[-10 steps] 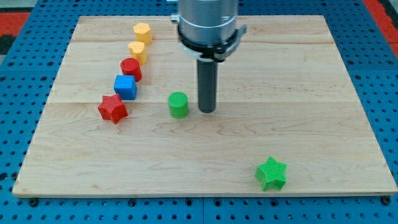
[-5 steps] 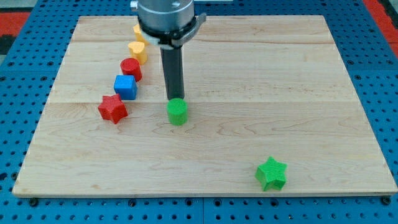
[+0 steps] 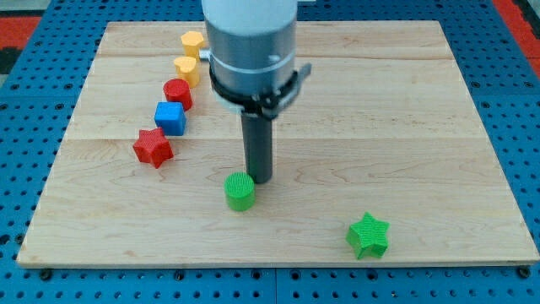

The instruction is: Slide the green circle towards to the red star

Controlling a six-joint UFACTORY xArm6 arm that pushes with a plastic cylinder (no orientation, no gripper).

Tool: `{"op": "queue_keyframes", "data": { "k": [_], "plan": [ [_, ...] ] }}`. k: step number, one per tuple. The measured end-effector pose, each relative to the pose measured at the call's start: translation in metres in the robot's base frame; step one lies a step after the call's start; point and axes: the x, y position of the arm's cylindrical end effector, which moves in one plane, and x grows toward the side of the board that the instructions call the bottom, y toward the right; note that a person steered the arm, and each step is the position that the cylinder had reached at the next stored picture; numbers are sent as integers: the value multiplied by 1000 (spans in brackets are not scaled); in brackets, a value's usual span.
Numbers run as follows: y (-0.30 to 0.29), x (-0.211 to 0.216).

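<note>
My tip (image 3: 259,181) sits just beside the green circle (image 3: 240,191), at its approx 1 o'clock, touching or nearly so. Red star (image 3: 153,147) lies well apart from the circle at approx 10 o'clock; from it a curved row runs toward 1 o'clock: blue cube (image 3: 170,117), red cylinder (image 3: 178,92), then two yellow blocks (image 3: 186,68) (image 3: 193,42), shapes unclear. Green star (image 3: 369,236) sits near the wooden board's (image 3: 405,101) bottom edge, approx 4 o'clock from the circle.
</note>
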Motion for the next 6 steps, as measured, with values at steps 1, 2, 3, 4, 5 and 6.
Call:
{"op": "queue_keyframes", "data": {
  "k": [1,2,3,4,5,6],
  "plan": [
    [-1,14],
    [29,39],
    [3,41],
    [-32,41],
    [-72,32],
    [-90,31]
  ]
}}
